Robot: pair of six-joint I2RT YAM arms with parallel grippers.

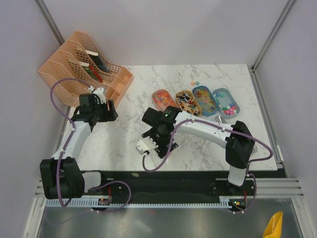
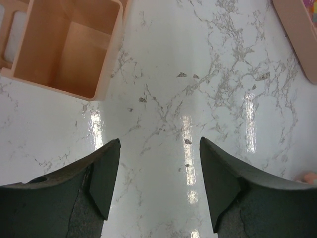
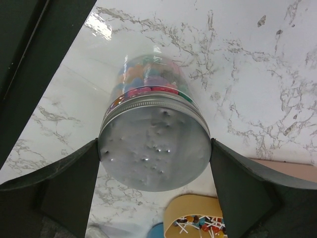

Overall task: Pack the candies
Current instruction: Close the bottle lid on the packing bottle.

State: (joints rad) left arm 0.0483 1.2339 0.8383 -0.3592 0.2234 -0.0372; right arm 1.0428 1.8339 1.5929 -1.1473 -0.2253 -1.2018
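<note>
Candies fill four oval trays at the back right: an orange tray (image 1: 162, 99), a tan tray (image 1: 186, 102) and two blue trays (image 1: 205, 99) (image 1: 227, 101). A few loose candies (image 1: 195, 82) lie behind them. My right gripper (image 1: 151, 141) (image 3: 154, 145) is shut on the grey lid of a small clear jar (image 1: 144, 146) (image 3: 154, 148), and the jar is upright. Coloured candies (image 3: 148, 77) show inside the jar. My left gripper (image 1: 109, 110) (image 2: 159, 145) is open and empty over bare marble.
A peach desk organiser (image 1: 81, 64) stands at the back left, and one of its open compartments (image 2: 64, 44) is just ahead of the left gripper. The tan tray with lollipops (image 3: 198, 210) shows under the jar. A small grey object (image 1: 218, 119) lies in front of the blue trays.
</note>
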